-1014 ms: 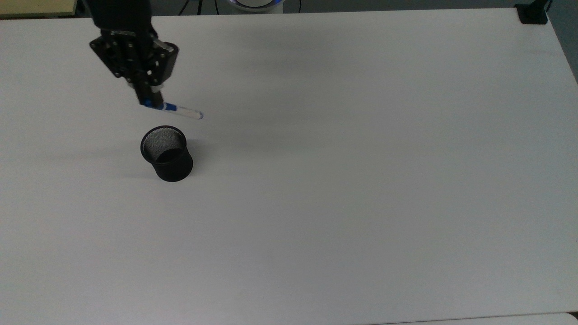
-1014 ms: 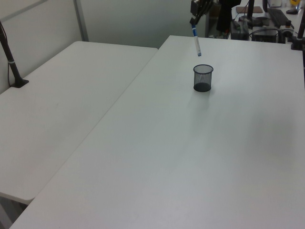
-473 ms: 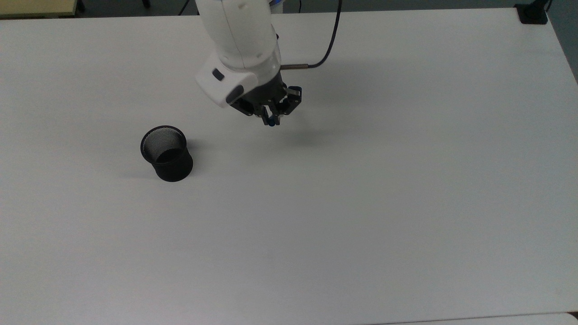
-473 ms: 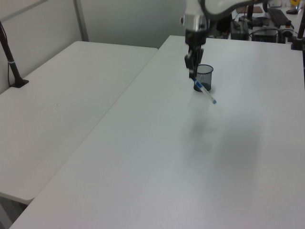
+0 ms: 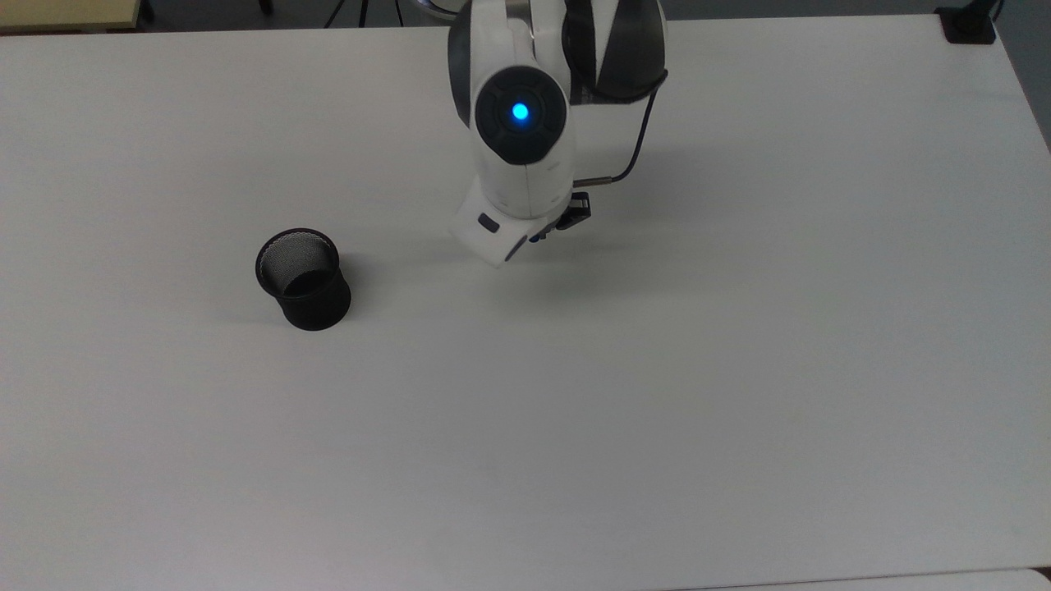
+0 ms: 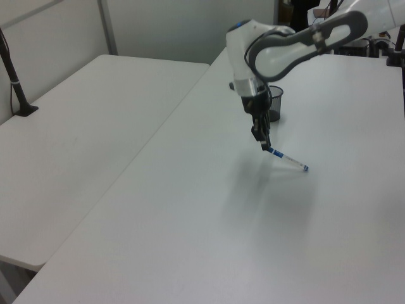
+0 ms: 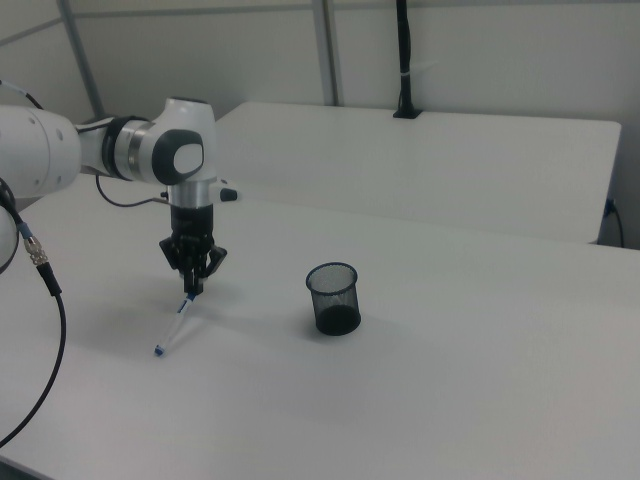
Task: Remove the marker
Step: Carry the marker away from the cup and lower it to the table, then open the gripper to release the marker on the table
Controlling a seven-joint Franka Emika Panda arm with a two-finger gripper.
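The marker [image 6: 288, 159] is a slim white stick with blue ends. My gripper [image 6: 266, 145] is shut on its upper, blue-capped end, and it slants down from there with its free tip close to the white table [image 6: 209, 209]. The right view has the gripper [image 7: 191, 288] pointing straight down, the marker [image 7: 173, 325] hanging below it towards the right view's lower left. The black mesh cup [image 5: 302, 277] stands upright and apart, to the top view's left of the arm. In the top view the white wrist [image 5: 509, 222] covers most of the gripper.
The cup [image 7: 333, 298] holds nothing that I can see. A second white table [image 6: 76, 139] adjoins on the left view's left, with a black post [image 6: 12, 76] clamped to it. Cables and desk gear sit at the left view's far right edge [image 6: 380, 38].
The arm carried the marker from high above the cup to the top view's right and down. The marker now hangs low over the table, well away from the cup.
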